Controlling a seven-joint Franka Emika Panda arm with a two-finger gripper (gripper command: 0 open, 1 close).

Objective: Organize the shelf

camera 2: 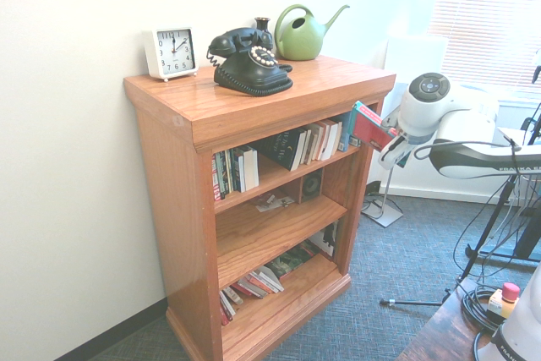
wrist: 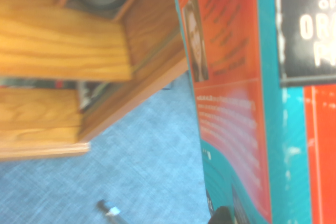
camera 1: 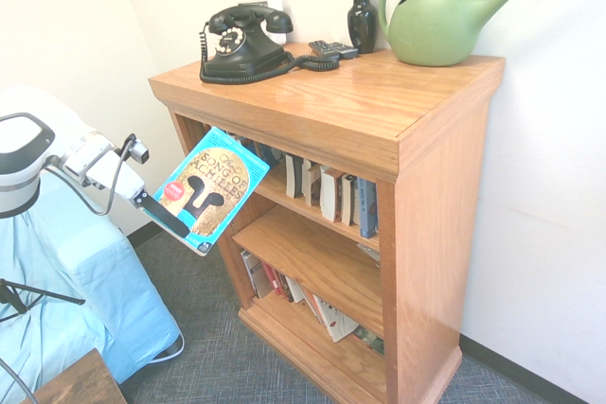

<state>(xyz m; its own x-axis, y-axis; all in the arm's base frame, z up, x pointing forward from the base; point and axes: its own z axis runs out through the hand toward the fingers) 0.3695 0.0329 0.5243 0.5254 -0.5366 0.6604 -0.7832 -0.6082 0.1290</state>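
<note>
In the first exterior view, the pincer (camera 1: 163,213) grips a paperback copy of The Song of Achilles (camera 1: 210,191), tilted, in front of the shelf (camera 1: 431,234) (a telephone (camera 1: 248,44) and green watering can (camera 1: 437,24) stand on top). In the second exterior view, the bookcase stands against the wall, a white clock at its top's corner (camera 2: 172,52). In the wrist view, the book's red-and-teal cover shows close up.

Looked like shiny orange-brown wood on the bookcase (camera 1: 436,234), smooth green plastic on the watering can (camera 1: 437,26), glossy black on the phone (camera 1: 242,49) and vase (camera 1: 362,21), and rough, matt cloth on the carpet (camera 2: 406,268).
</note>
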